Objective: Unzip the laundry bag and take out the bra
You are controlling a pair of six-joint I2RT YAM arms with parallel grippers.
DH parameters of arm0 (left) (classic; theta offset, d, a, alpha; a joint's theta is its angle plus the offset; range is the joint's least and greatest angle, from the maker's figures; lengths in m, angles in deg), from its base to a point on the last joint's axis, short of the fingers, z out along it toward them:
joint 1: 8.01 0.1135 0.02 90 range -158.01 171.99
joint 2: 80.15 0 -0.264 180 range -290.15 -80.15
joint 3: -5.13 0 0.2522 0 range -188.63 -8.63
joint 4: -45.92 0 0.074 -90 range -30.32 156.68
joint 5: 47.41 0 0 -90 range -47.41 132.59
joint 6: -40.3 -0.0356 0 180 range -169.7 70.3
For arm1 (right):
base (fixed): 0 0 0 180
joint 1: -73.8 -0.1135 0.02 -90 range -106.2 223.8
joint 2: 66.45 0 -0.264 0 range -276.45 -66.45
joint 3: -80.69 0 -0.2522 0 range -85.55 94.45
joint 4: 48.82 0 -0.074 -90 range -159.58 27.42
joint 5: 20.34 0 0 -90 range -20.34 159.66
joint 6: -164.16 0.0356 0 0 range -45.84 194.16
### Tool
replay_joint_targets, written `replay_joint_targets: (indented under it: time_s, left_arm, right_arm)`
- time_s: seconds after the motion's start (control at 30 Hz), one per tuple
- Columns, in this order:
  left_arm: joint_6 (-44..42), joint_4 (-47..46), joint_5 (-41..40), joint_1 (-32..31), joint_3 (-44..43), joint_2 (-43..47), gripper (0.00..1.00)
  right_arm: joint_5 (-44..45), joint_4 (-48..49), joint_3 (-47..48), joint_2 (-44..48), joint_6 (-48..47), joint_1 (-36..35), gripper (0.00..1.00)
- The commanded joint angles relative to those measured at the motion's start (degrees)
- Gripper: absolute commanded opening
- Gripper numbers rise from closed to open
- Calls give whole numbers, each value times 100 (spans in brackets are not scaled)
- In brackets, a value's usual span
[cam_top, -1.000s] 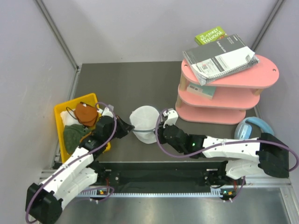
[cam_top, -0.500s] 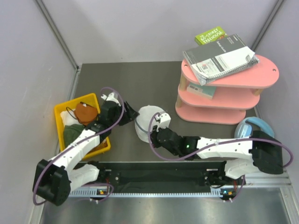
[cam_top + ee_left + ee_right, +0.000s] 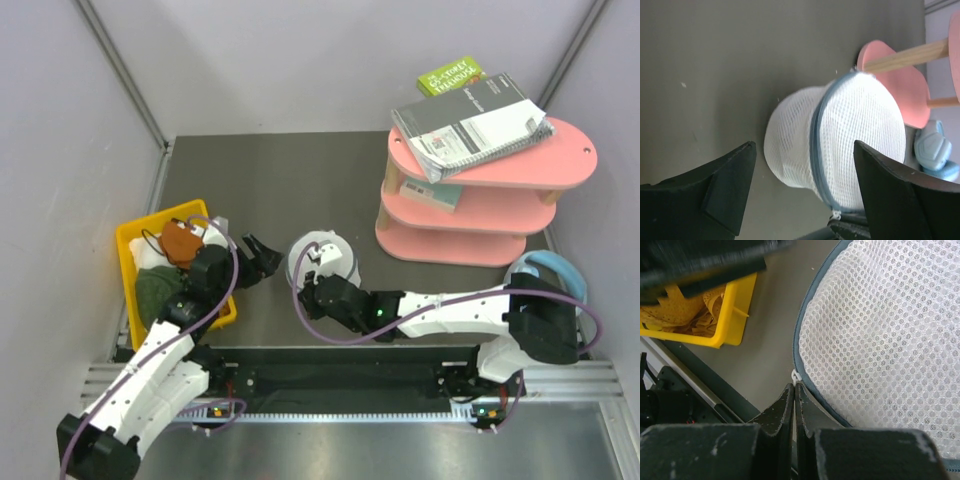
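Step in hand: unzip. Laundry bag (image 3: 340,262) sits mid-table, and the zipper (image 3: 816,150) looks closed wherever I can see it. My left gripper (image 3: 268,251) is spread wide at the bag's 9 o'clock, not touching it. My right gripper (image 3: 794,388) is pinched fully together at the 6 o'clock rim, tips right at the zipper pull (image 3: 796,375). Can't tell if the tab is caught. Bra not visible. Next, I'd guess: left clamps the mesh to brace, right drags the pull round the rim.

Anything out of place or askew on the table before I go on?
Only the grey spiral notebook: it lies skewed on the top tier of the pink shelf, with a corner overhanging the edge. The laundry bag looks intact.
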State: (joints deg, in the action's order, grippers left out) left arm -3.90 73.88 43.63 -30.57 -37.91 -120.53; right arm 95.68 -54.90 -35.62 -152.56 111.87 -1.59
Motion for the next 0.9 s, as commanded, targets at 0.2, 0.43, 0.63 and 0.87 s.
replay_joint_targets:
  time_s: [0.2, 0.43, 0.63, 0.87]
  left_arm:
    - [1053, -672, 1214, 7, 818, 285, 66]
    - [1308, -1102, 1434, 15, 1038, 162, 54]
    - [1274, -1183, 1435, 7, 1030, 39, 31]
    - [1177, -1077, 1215, 16, 827, -22, 0]
  right_arm:
    - [-62, 207, 315, -99, 52, -89, 0]
    - [-80, 199, 324, -99, 43, -98, 0]
    - [-88, 190, 324, -99, 43, -107, 0]
    - [-62, 163, 280, -56, 43, -107, 0]
